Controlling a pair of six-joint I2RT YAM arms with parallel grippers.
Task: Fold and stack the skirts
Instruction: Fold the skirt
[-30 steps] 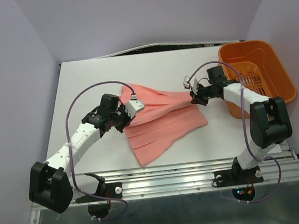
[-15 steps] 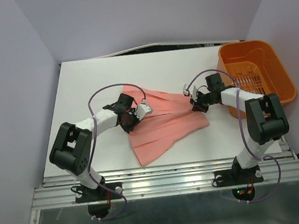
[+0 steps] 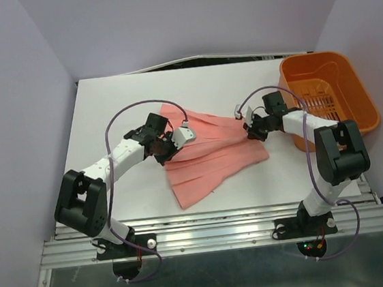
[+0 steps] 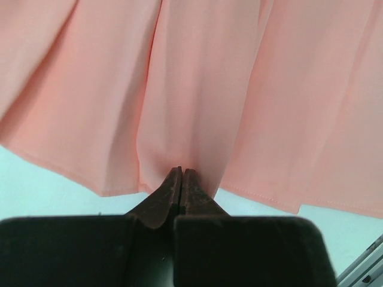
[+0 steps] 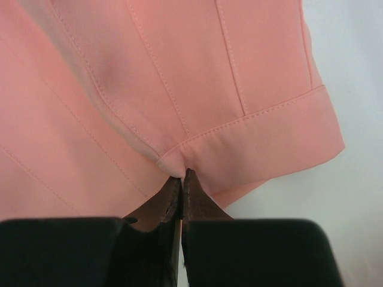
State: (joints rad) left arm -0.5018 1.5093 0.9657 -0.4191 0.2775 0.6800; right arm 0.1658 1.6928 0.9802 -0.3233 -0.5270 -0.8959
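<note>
We found the left pincer (image 4: 181,173) closed tight on the skirt (image 3: 213,156) at its hem, the right pincer (image 5: 182,175) nipping the waistband; the fabric lay between the 2 on the table (image 3: 112,104), the basket (image 3: 348,72) beyond the right one.

The left gripper (image 4: 181,179) has its two dark fingers (image 4: 164,200) pressed together, and they pinch the hem of the pink skirt (image 4: 203,89). The skirt lies in long flat pleats and runs far from the fingers. The pale table (image 4: 42,185) shows to the left and right of the fingers, on the near side of the hem.
</note>
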